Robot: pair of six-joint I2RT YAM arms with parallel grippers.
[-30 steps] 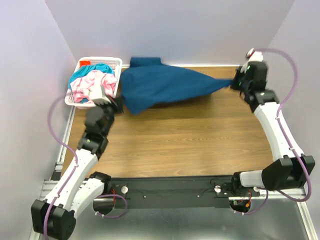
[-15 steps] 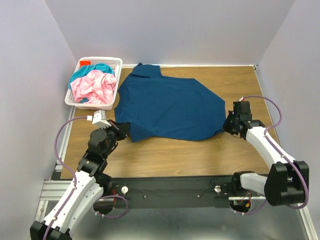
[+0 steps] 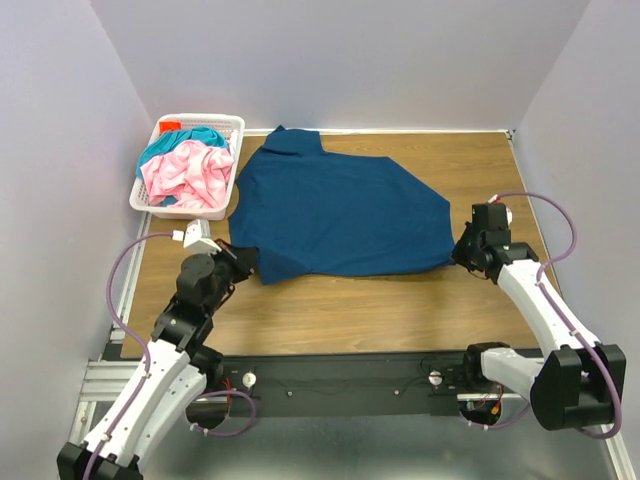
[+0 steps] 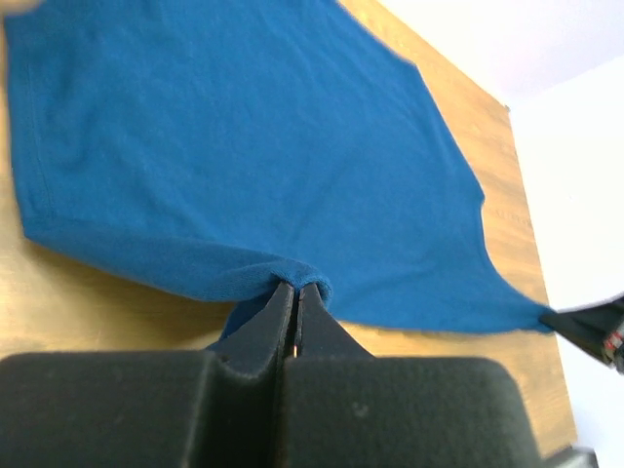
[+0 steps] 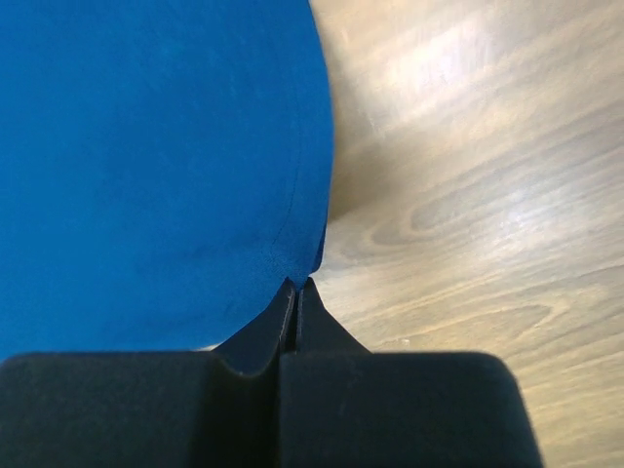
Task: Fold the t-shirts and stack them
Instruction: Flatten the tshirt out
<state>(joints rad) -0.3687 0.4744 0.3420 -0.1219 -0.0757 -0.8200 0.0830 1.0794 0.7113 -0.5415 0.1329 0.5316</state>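
The dark blue t-shirt (image 3: 340,215) lies spread on the wooden table (image 3: 400,310), plain side up; no print shows. My left gripper (image 3: 244,258) is shut on its near left corner; in the left wrist view the gripper (image 4: 296,287) pinches a fold of the blue cloth (image 4: 244,146). My right gripper (image 3: 458,252) is shut on the near right corner; in the right wrist view the gripper (image 5: 296,284) pinches the edge of the blue cloth (image 5: 146,146). The pink t-shirt (image 3: 188,172) and the teal t-shirt (image 3: 185,137) lie crumpled in the basket.
A white lattice basket (image 3: 228,125) stands at the far left corner of the table. Lilac walls close in the back and both sides. Bare wood (image 5: 487,175) lies to the right of the shirt and along the near edge.
One second ago the shirt was stretched at the back of the table. Both grippers pulled it toward the near side and laid it flat. The right arm has shifted slightly since.
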